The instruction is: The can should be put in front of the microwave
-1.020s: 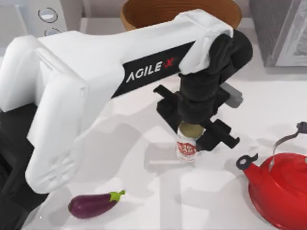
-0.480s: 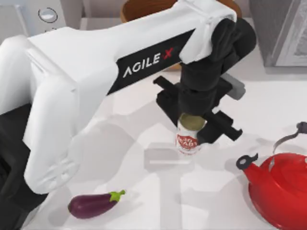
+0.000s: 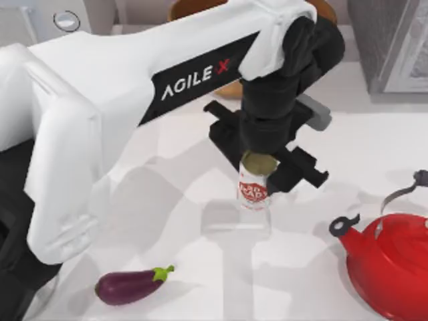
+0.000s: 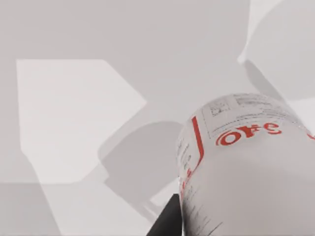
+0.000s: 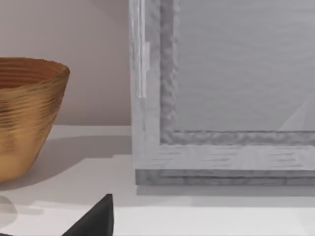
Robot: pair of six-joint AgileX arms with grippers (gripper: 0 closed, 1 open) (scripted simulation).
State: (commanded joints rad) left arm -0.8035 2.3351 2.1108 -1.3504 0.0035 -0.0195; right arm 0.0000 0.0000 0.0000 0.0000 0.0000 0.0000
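1. My left arm (image 3: 154, 100) takes up most of the top view, reaching from the left side of the table across to its middle.
2. The microwave (image 3: 47, 20) sits at the far left corner, mostly behind that arm, with one round silver knob (image 3: 66, 21) peeking out.
3. At the far right corner I see a darker grey box (image 3: 391, 40); the right wrist view looks straight at its pale ribbed panel (image 5: 236, 73).
4. A red kettle (image 3: 391, 264) stands at the near right, well apart from the can.
5. A wooden bowl (image 5: 27, 118) rests at the far edge, between the microwave and the grey box.
6. The left gripper (image 3: 257, 175) points down over the middle of the table — its black fingers are clamped on the can's sides.
7. An eggplant (image 3: 130, 284) lies near the front, left of centre.
8. The can (image 3: 254, 190) is upright in that grip, off the table with its shadow below — well apart from the microwave; the left wrist view shows its white label (image 4: 246, 162) close up.
9. My right gripper: I cannot tell its state.
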